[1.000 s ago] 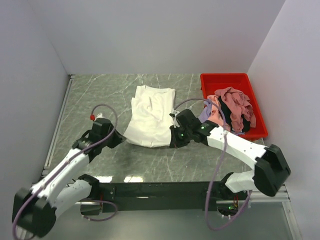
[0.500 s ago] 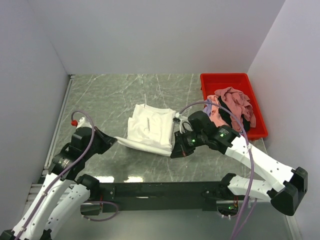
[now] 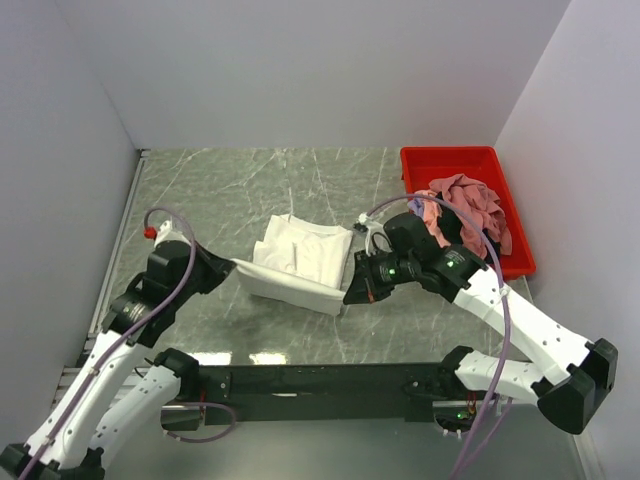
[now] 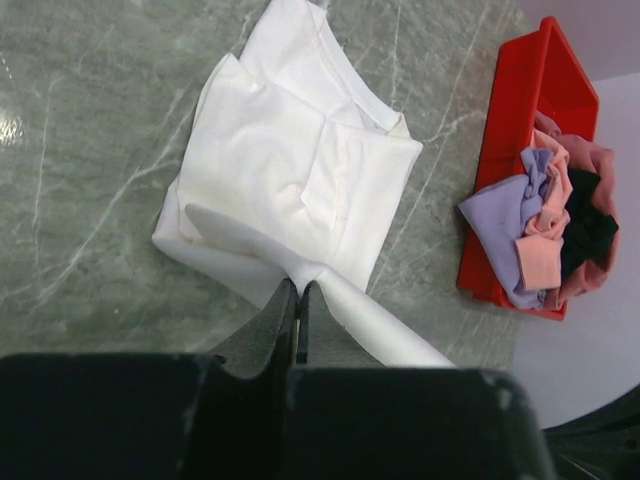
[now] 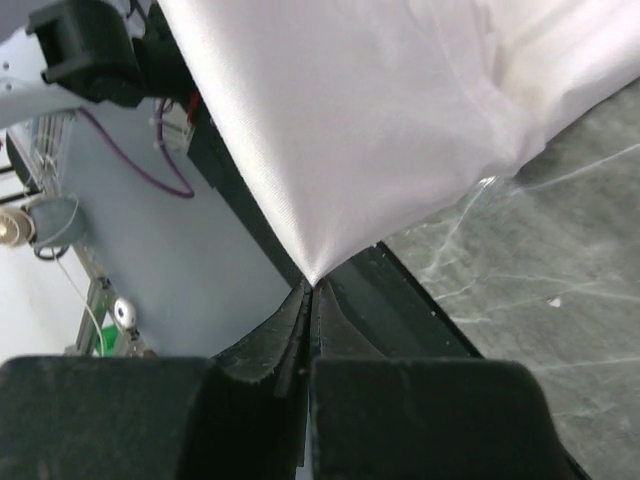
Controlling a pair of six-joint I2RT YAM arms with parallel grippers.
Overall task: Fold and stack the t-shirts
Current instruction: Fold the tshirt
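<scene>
Both jaws pinch the half-folded white t-shirt (image 3: 305,255) by its taut, raised near hem.

Left fingers (image 3: 231,266) and right fingers (image 3: 349,296) pinch near corners of the white t-shirt (image 3: 302,258).

Both arms are showing white shells on the long links and black housings at the joints.

Left arm (image 3: 105,375), rising left of the black mounting rail (image 3: 320,383): a mauve cable (image 3: 190,255) is looping along it and ending in a red cap (image 3: 150,232).

Right arm (image 3: 510,310), right of the rail: a matching mauve cable (image 3: 503,320) is trailing along it, and a green light (image 3: 393,268) is glowing on the black wrist housing.

Left gripper (image 4: 298,300) and right gripper (image 5: 312,292) are both showing matte black fingers.
</scene>
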